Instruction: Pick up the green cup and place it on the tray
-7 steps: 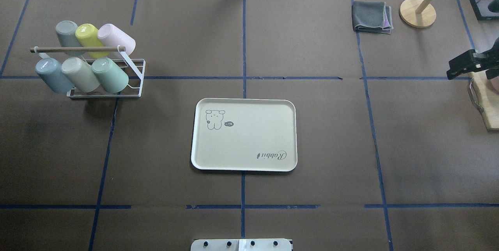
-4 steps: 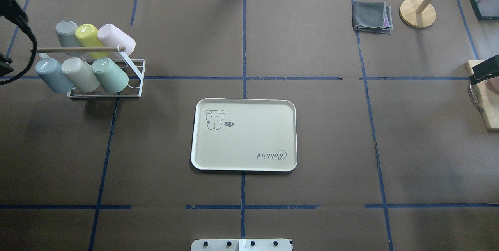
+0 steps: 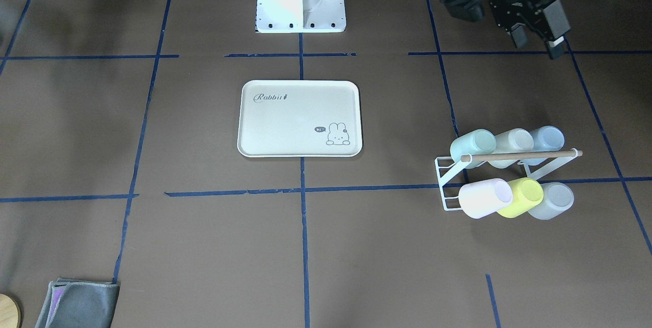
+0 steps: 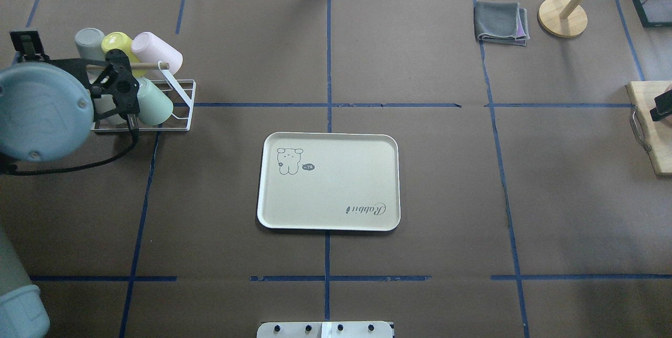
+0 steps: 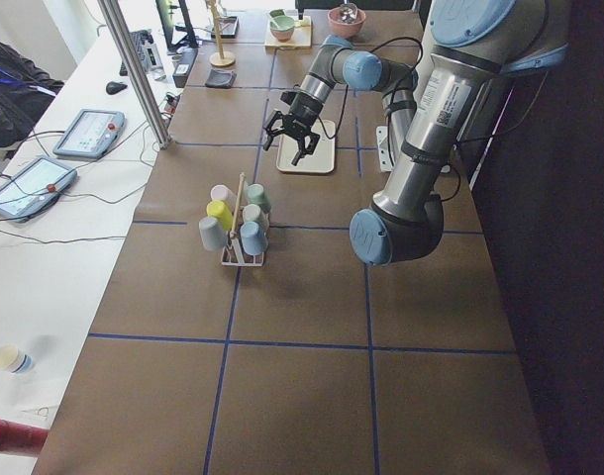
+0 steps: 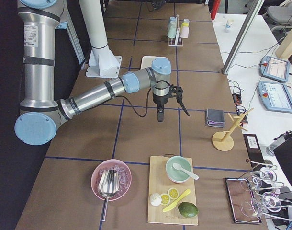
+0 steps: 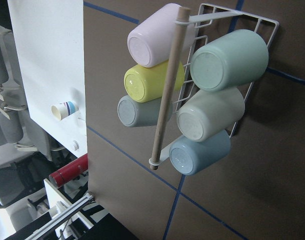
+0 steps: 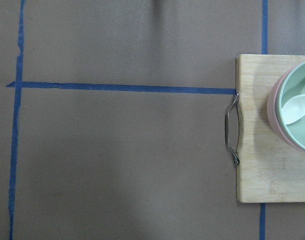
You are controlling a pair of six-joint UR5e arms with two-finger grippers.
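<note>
Right now the desk (image 4: 420, 91) is carrying the tray (image 4: 341, 191) at its middle and a white rack (image 3: 519, 155) well apart, where the green cup (image 4: 155, 102) is lying tilted at the end nearest the tray. The left fingers (image 3: 551, 27) are hanging spread, empty, near the rack; the right fingers (image 4: 662, 109) are parted too.

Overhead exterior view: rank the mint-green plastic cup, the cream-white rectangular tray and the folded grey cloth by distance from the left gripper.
From the left gripper:
1. mint-green plastic cup, on rack beside it
2. cream-white rectangular tray, table centre
3. folded grey cloth, far right
</note>
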